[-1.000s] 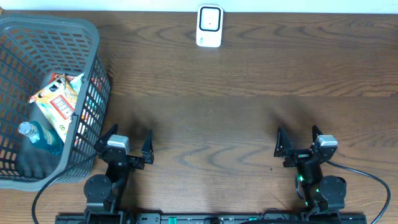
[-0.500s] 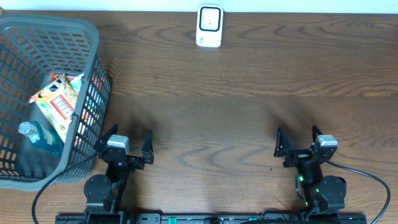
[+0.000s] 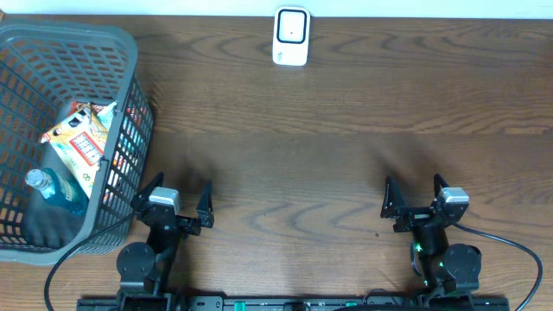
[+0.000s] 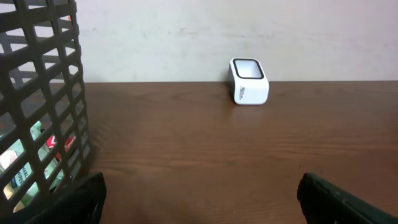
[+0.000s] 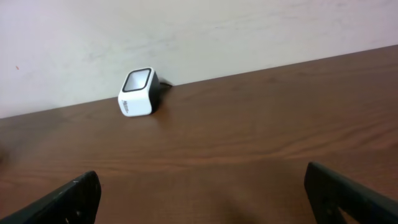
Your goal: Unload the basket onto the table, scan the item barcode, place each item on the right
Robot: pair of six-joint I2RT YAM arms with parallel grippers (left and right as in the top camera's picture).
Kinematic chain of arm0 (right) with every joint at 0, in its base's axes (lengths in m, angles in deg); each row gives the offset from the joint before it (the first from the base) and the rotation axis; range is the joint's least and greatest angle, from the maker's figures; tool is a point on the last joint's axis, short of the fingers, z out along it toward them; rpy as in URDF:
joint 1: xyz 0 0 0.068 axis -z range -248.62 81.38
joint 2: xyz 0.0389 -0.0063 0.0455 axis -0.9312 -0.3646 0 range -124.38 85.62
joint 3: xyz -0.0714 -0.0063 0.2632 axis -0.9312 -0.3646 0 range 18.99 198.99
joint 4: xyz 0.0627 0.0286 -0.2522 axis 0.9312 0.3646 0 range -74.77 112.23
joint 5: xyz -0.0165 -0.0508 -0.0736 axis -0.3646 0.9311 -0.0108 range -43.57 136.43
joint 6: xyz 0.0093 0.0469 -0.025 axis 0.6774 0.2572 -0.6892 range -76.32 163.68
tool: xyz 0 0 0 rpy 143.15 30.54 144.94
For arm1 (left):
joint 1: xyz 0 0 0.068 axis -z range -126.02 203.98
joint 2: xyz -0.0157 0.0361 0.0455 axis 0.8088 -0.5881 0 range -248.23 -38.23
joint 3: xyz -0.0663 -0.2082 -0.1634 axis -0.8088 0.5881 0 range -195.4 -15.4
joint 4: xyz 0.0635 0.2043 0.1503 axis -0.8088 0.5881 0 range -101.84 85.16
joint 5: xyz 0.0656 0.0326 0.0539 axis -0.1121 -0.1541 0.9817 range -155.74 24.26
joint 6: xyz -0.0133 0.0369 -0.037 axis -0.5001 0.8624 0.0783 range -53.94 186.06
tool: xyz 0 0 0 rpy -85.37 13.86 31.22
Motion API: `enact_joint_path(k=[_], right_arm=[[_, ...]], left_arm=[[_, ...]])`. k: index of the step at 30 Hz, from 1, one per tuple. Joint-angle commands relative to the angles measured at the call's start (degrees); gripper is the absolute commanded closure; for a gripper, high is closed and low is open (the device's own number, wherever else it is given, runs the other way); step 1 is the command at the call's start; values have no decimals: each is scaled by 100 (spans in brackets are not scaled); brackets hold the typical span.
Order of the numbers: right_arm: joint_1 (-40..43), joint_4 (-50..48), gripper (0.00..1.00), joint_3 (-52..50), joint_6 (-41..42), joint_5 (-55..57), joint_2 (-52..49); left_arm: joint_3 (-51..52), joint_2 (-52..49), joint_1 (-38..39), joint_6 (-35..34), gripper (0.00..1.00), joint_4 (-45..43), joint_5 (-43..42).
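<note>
Showing both arms parked at the near edge of the wooden table (image 3: 346, 130), the overhead view places the left gripper (image 3: 180, 195) just beside the basket (image 3: 130, 52) and the right gripper (image 3: 414, 192) well apart from it on the opposite side. Each gripper stands with its jaws spread wide and holds nothing; in the wrist views the dark fingertips (image 4: 74, 199) of the left and those of the right (image 5: 68, 196) frame only bare wood. The grey plastic mesh basket occupies the left corner of the table and contains the goods to be scanned: a snack packet (image 3: 78, 142) printed in orange, red and white, leaning against the right wall; and a bottle (image 3: 54, 192) of blue liquid with a clear cap, lying beside the packet. Lettering on the packet is too small to read. The barcode scanner (image 3: 291, 36), a white block with a dark window on its upper face, sits at the far edge of the table against the wall, between the two arms and well away from the basket. Small grey print on its side, seen from the left wrist, cannot be made out. A black cable (image 3: 505, 246) loops from the right gripper.
</note>
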Motion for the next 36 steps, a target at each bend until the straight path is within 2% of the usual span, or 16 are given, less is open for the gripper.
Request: enact_joint_path(k=[1, 11, 14, 18, 22, 26, 30, 36], right_arm=[[31, 22, 1, -7, -57, -31, 37], [31, 22, 1, -7, -57, -31, 37], [31, 22, 1, -7, -57, -31, 37], [31, 22, 1, -7, -57, -31, 37], [31, 22, 1, -7, -57, -31, 37], [31, 22, 1, -7, -57, -31, 37], [31, 22, 1, -7, -57, -31, 37], [31, 22, 1, -7, -57, -31, 37]], left_arm=[[118, 35, -13, -7, 2, 166, 9], [118, 35, -11, -9, 2, 133, -28], [118, 35, -13, -7, 2, 127, -374], [118, 24, -11, -15, 2, 131, -422], [48, 4, -7, -398, 2, -203, -625], [-317, -37, -7, -839, 2, -133, -1075], [-785, -232, -7, -914, 2, -129, -1397], [-1801, -1051, -7, -1257, 2, 57, -1521]])
